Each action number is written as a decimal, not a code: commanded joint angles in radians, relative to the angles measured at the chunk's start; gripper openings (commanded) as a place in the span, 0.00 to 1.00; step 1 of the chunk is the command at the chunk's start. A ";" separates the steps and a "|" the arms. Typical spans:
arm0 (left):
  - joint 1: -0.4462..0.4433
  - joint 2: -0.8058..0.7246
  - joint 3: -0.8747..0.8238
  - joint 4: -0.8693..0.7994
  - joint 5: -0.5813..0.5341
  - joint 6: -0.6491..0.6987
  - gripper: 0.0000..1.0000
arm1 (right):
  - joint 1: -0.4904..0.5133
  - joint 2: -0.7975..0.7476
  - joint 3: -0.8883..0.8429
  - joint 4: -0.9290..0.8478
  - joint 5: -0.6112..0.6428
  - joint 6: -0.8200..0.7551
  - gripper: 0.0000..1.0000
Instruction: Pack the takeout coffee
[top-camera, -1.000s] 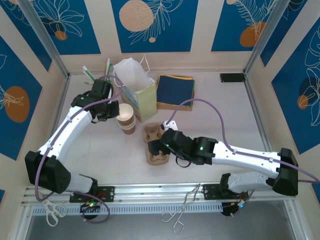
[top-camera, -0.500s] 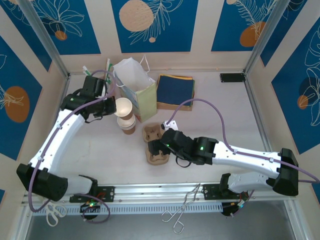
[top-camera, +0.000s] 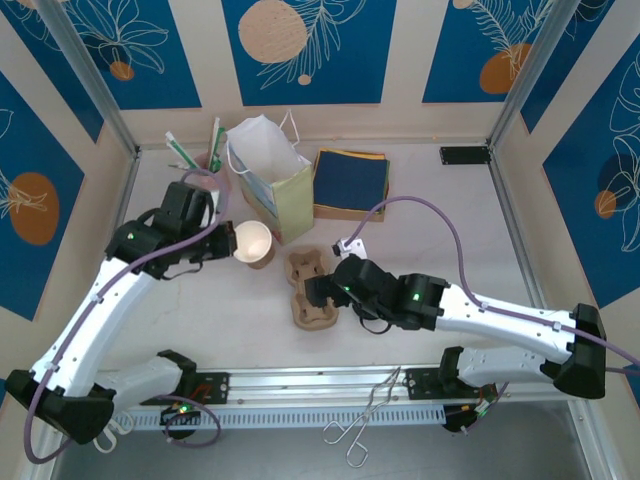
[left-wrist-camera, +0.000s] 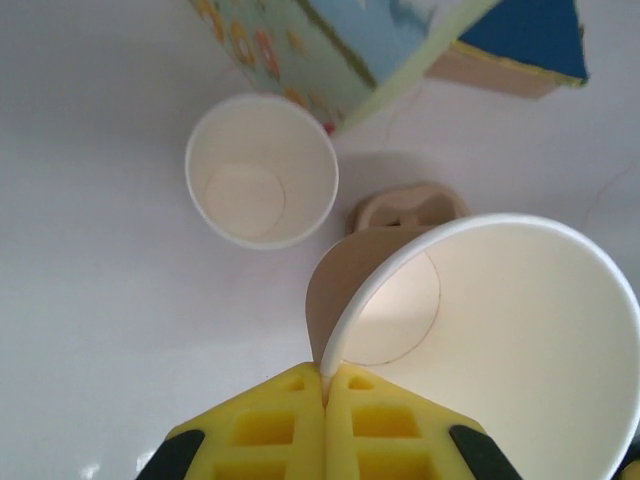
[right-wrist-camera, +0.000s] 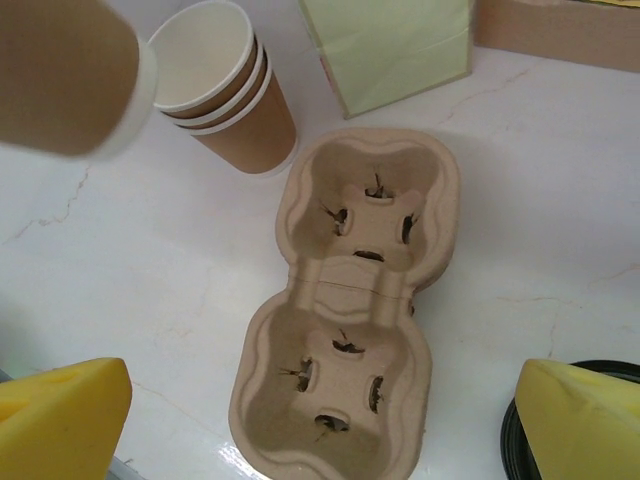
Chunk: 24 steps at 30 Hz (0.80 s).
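The takeout coffee is out of view. My left gripper (left-wrist-camera: 326, 385) is shut on the rim of a lidless brown paper cup (left-wrist-camera: 480, 330) and holds it tilted above the table. In the top view that cup (top-camera: 252, 242) hangs by the left gripper (top-camera: 226, 240), just over the stack of cups (right-wrist-camera: 215, 75). The stack's white inside (left-wrist-camera: 262, 170) faces up. My right gripper (right-wrist-camera: 322, 400) is open above the pulp cup carrier (right-wrist-camera: 350, 300), with nothing between its yellow pads. The carrier (top-camera: 308, 288) lies mid-table with both wells vacant.
A pale green paper bag (top-camera: 272, 185) stands open behind the cups. A dark blue napkin stack (top-camera: 350, 182) lies to its right, with straws (top-camera: 195, 150) at the back left. A black lid's edge (right-wrist-camera: 600, 368) lies right of the carrier. Tongs (top-camera: 365, 420) rest on the front rail.
My left gripper has lifted the top cup off the stack and drawn it slightly nearer. The right arm has shifted a little to the right, gripper still open.
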 joint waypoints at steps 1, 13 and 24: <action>-0.049 -0.039 -0.079 -0.001 -0.030 -0.062 0.03 | -0.010 -0.033 -0.021 -0.021 0.023 0.023 0.99; -0.140 -0.092 -0.381 0.145 -0.055 -0.143 0.02 | -0.019 -0.041 -0.037 -0.044 0.015 0.047 0.99; -0.216 -0.040 -0.492 0.274 -0.052 -0.190 0.03 | -0.021 -0.036 -0.039 -0.058 0.017 0.057 0.99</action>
